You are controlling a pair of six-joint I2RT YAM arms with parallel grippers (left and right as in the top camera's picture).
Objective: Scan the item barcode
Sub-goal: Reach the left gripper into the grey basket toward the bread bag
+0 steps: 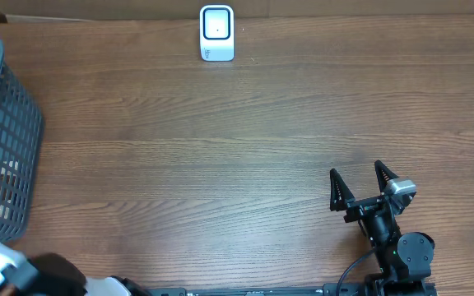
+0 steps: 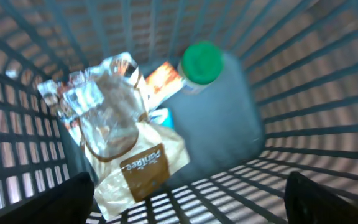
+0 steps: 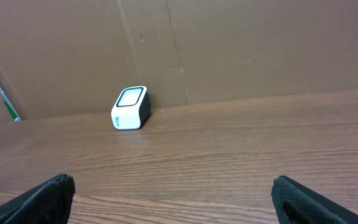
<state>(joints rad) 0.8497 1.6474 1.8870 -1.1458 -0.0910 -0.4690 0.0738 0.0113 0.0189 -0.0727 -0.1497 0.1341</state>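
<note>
Where the basket (image 2: 328, 93) holds it, bag (image 2: 114, 124), brown label (image 2: 143, 171), lettering blurred

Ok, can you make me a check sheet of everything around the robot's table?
surface: brown wooden table.
job's things: white scanner standing at the far edge; grey basket at the left, holding a bottle with a green cap, a clear bag with a brown label and an orange packet.
clutter: nothing seen.
hands: left hand open, pointing down into the basket, holding nothing; right hand open over the table, holding nothing.
cables: black cable by the right arm's base.
surroundings: brown cardboard wall behind the table.
</note>
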